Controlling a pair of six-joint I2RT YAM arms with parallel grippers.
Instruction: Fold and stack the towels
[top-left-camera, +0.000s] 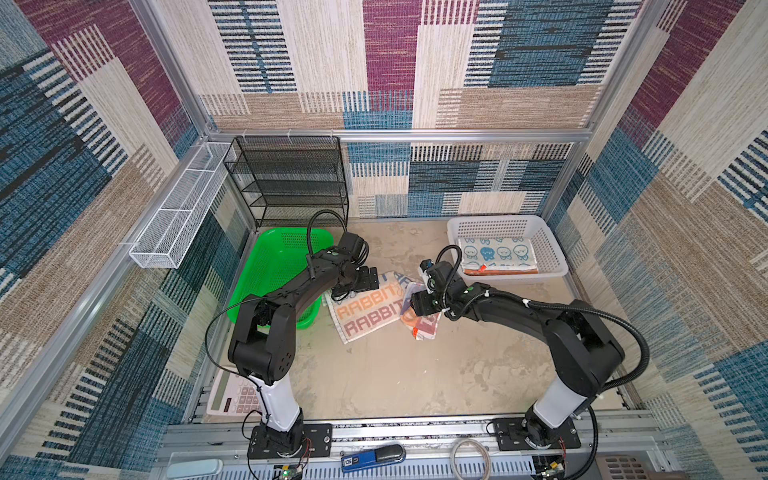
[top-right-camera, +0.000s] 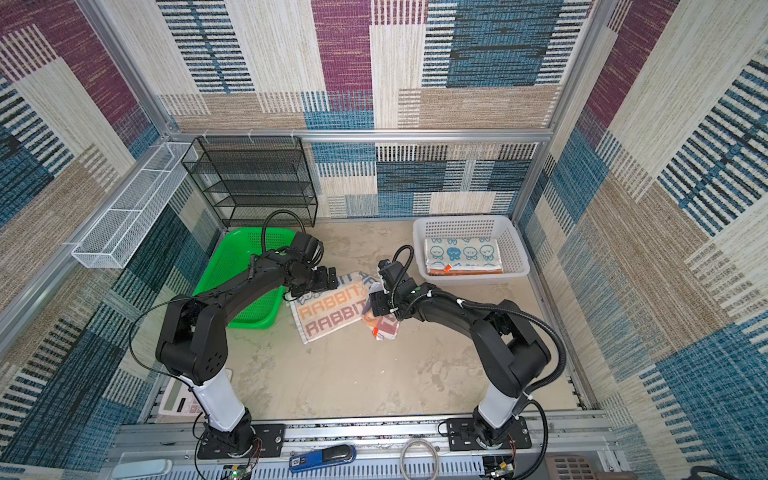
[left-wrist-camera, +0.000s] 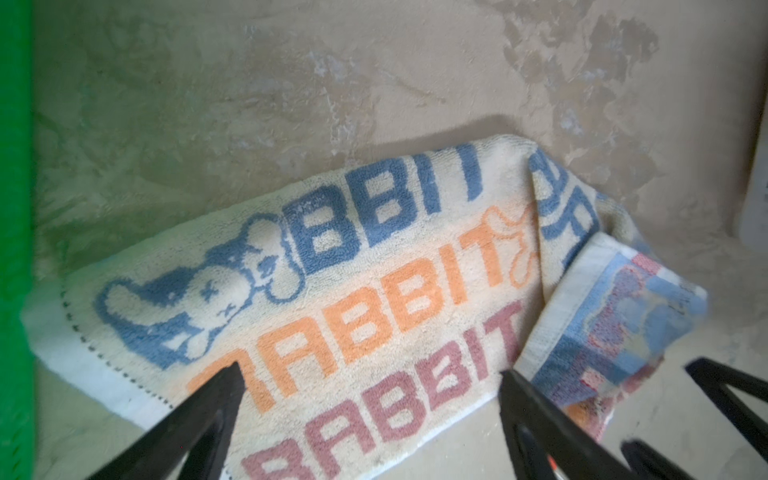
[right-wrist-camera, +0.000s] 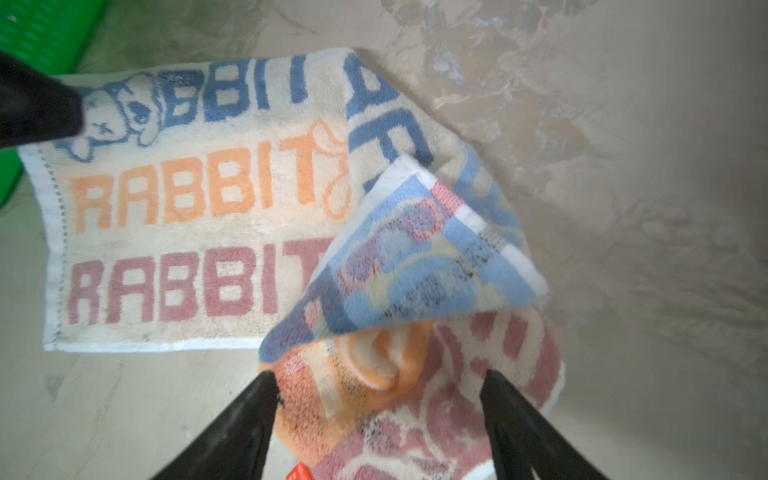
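- In both top views the whitish RABBIT towel (top-left-camera: 365, 313) lies on the table (top-left-camera: 395, 374), one end flipped over and bunched. The blue towel (top-left-camera: 494, 251) sits folded on the orange towel (top-left-camera: 500, 271) inside the white basket (top-left-camera: 505, 222), so I judge only this one is left to fold.
- In the left wrist view the left gripper (left-wrist-camera: 370, 370) hangs wide open and empty over the flat lettered end, likely placed to pin or take it.
- In the right wrist view the right gripper (right-wrist-camera: 378, 374) straddles the crumpled end, fingers apart, nothing pinched yet. It looks lined up to lift that fold out.
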